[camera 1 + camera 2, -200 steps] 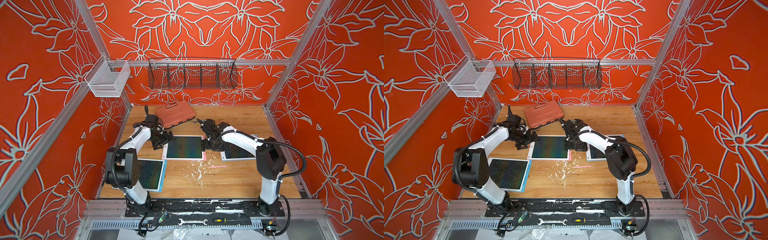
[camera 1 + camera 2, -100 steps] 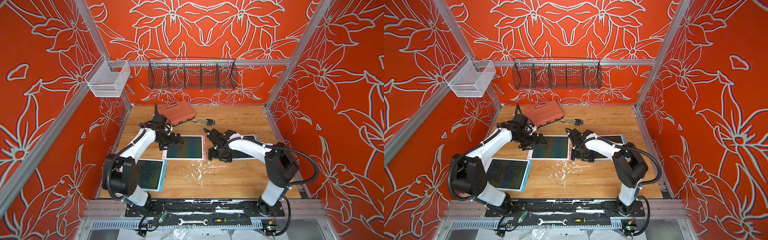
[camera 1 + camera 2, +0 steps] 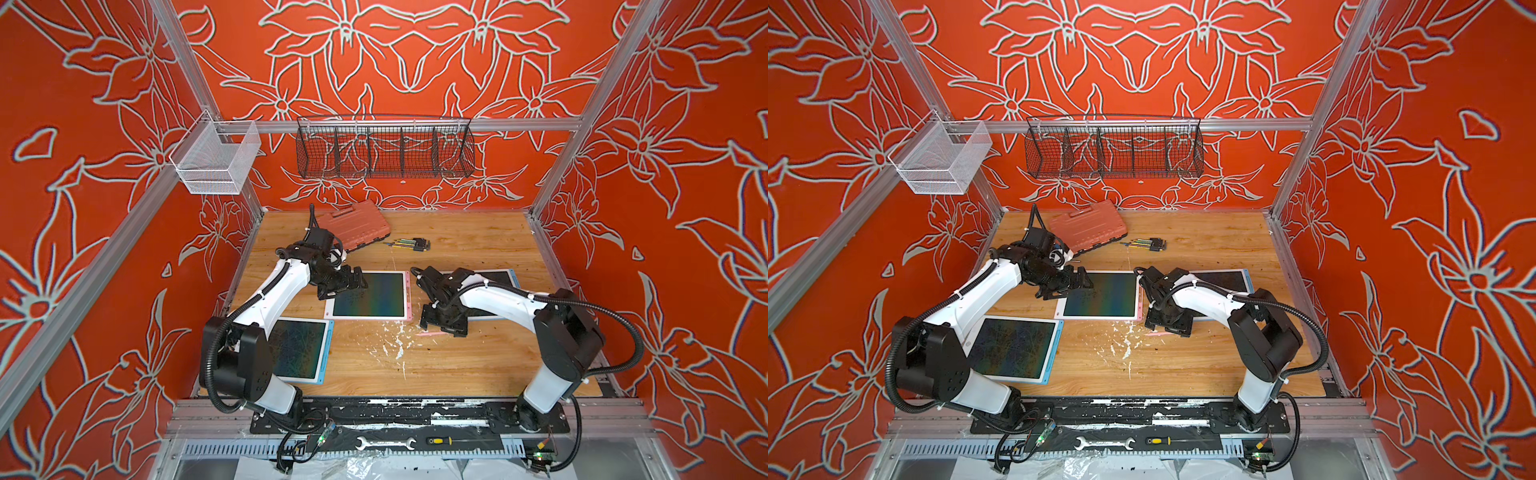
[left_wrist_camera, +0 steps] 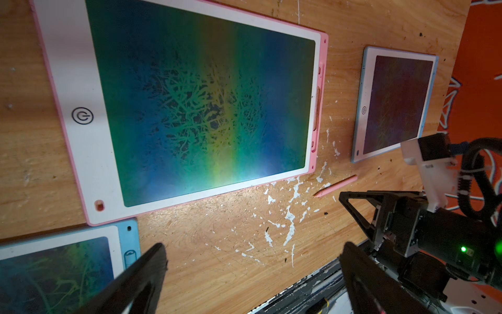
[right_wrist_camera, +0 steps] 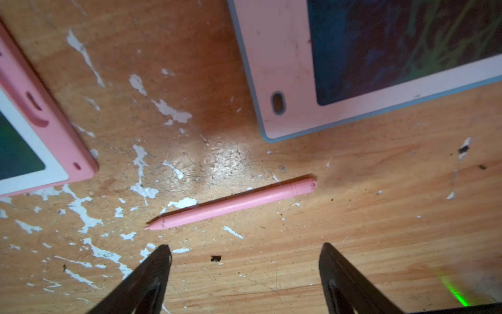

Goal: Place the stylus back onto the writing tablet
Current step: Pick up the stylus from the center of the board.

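Pink stylus (image 5: 231,204), right arm (image 3: 494,297) low, jaws apart

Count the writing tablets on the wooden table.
3. Pink-framed writing tablet mid-table; blue-framed writing tablet near the left arm base; second blue-framed tablet partly under the right arm. None seems fully hidden.

stylus (image 5: 231,204): pink, slim, tapered tip, lying flat and loose on the wooden table (image 5: 353,223) | writing tablet (image 4: 190,103): pink-edged, white bezel, green-blue scribbled screen, flat, face up | relation: apart, stylus near the tablet's corner, tip seemingly toward it
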Motion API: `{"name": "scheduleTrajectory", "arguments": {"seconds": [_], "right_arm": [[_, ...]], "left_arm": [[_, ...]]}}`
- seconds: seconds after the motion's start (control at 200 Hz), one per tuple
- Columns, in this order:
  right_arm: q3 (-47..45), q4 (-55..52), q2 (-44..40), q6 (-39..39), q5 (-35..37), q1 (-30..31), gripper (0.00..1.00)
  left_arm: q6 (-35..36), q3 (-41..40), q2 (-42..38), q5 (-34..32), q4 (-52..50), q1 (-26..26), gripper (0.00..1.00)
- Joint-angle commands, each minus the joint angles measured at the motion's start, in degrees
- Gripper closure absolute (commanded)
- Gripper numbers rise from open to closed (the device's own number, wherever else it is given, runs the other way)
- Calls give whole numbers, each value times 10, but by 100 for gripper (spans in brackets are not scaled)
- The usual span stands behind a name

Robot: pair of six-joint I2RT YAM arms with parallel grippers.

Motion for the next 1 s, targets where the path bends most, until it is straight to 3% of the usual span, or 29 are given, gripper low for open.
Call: {"name": "scheduleTrajectory", "arguments": {"seconds": [0.0,0.996], "right_arm": [[-3,-1,19,30,-6,10,13],[20,21,56,44,3,12,16]], "left_arm": [[15,3,-3,0,-11,-4,3],[23,2,-7,-20,-14,-4,3]]}}
